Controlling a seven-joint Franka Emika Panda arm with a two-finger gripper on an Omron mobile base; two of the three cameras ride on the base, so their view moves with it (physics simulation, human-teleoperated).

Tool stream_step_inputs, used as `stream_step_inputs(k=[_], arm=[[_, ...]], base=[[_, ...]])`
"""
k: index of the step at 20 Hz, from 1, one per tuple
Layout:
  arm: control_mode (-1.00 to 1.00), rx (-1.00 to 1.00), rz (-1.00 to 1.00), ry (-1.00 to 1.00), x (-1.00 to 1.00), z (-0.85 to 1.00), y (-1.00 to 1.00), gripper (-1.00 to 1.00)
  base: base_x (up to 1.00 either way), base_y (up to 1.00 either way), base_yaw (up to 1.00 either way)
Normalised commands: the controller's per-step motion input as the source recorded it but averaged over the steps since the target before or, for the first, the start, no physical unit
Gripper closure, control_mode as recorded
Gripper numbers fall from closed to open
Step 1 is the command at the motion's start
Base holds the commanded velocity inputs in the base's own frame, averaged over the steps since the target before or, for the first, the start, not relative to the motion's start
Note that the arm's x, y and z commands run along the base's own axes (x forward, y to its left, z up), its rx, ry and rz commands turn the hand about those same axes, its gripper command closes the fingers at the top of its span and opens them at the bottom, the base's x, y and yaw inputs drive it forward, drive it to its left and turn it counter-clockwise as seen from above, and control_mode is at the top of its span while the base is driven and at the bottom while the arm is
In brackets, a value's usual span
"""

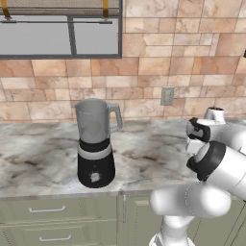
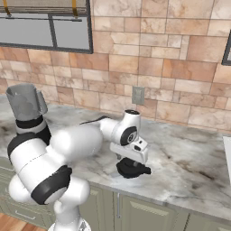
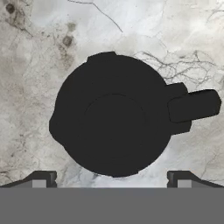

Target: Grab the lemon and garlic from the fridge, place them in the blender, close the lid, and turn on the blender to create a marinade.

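Lid (image 3: 113, 118) flat on marble counter (image 3: 35, 65), open pincer (image 3: 112, 177) just above

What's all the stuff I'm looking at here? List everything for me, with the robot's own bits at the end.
blender: one, black base with a silver-grey band and a translucent grey jar, upright on the counter at the left, no lid on it.
lid: one, black and round, lying flat on the counter, directly below the hand.
counter: one, grey-white marble, running along the wall.
wall outlet: one, grey, on the tan tiled wall behind the counter.
window: one, grey-framed with glass panes, above the blender.
lower cabinets: several, olive green with silver handles, under the counter.
hand: one, dark fingertips spread wide open, above the lid, holding nothing.
arm: one, white with dark joints, reaching over the counter.
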Motion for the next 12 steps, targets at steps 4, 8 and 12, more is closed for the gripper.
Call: stream_step_inputs(k=[4, 8, 12], arm=[[-1.0, 0.0, 0.0, 0.0, 0.01, -0.34, 0.0, -1.0], [-1.0, 0.0, 0.0, 0.0, 0.0, -0.35, 0.0, -1.0], [-1.0, 0.0, 0.0, 0.0, 0.01, -0.15, 0.0, -1.0]], base=[[0.0, 0.0, 0.0], [0.0, 0.0, 0.0], [0.0, 0.0, 0.0]])
